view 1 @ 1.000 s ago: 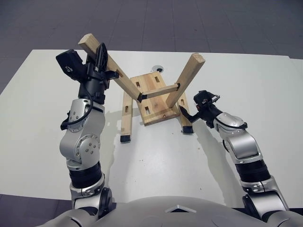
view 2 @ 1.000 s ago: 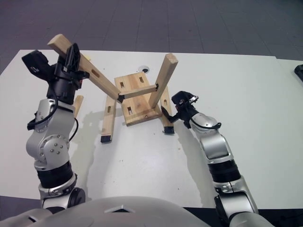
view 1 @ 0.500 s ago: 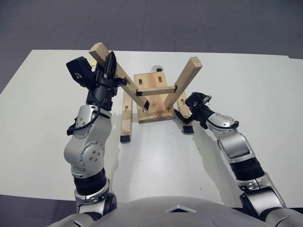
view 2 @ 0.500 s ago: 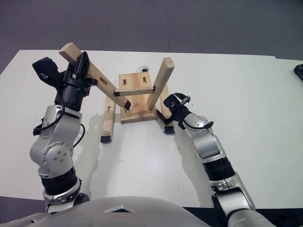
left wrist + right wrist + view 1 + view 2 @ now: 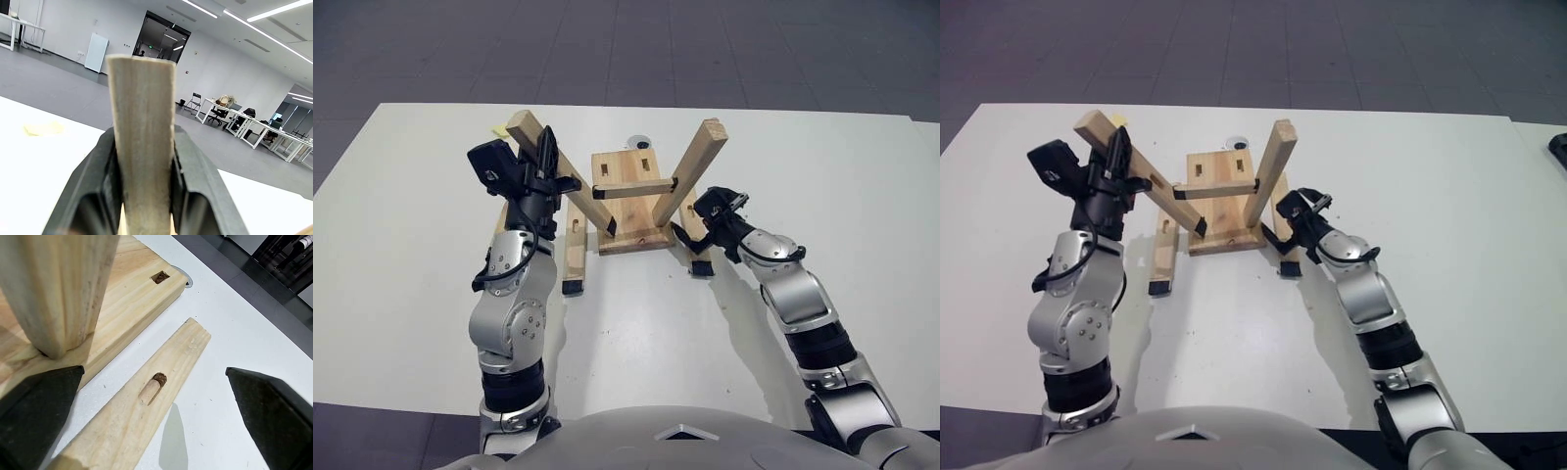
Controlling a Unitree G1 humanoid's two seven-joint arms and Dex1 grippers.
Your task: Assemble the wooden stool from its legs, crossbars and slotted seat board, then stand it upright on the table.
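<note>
While our left gripper (image 5: 546, 166) clamps the tilted leg (image 5: 524, 127), not yet joined to the crossbar (image 5: 631, 189) on the upright leg (image 5: 700, 162) in the seat board (image 5: 631, 238) on the table (image 5: 411, 196), our right gripper (image 5: 701, 223) gapes over a loose leg (image 5: 146, 406) beside the board; next, we judge, the tilted leg needs slotting.

On the table (image 5: 803, 166) centre lies the seat board (image 5: 641, 223). Above it a crossbar (image 5: 631, 188) juts from right raised leg, not yet joined to left raised leg (image 5: 584, 189). A left loose leg (image 5: 574, 250) and right loose leg (image 5: 132, 416) flank it.
</note>
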